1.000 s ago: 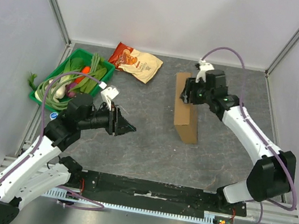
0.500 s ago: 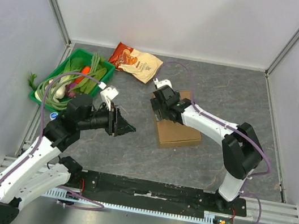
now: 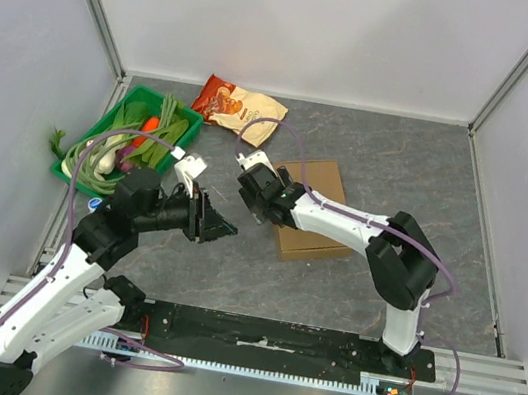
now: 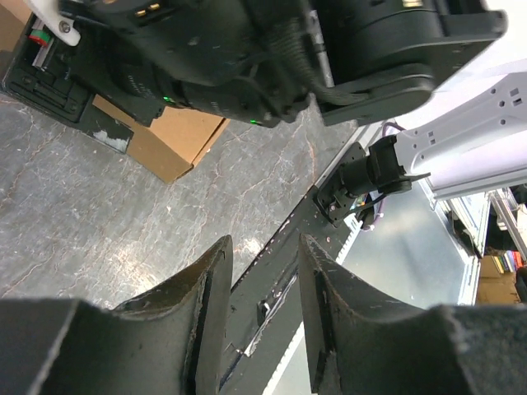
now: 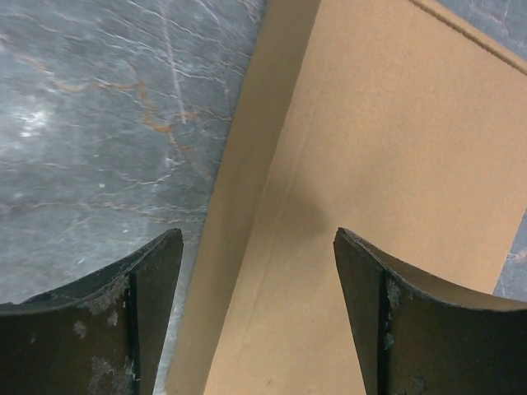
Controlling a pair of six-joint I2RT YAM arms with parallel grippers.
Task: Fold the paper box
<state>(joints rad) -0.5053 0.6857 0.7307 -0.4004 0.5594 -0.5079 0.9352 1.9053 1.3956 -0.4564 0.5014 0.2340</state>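
Plain brown corrugated cardboard box (image 3: pixel 314 211) lies flat mid-table. The right gripper (image 3: pixel 254 206) hangs spread over its left edge; the left gripper (image 3: pixel 222 224) is slightly parted, empty. Light and stiff, it is probably best pinched at an edge.

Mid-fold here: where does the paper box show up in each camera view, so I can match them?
Top external: paper box lies flat near the centre, crossed by the right arm.
Left wrist: upper left, a tan corner below the right arm's black wrist.
Right wrist: fills centre and right of the picture.
Shared landmark: the box's edge against the grey marbled table.
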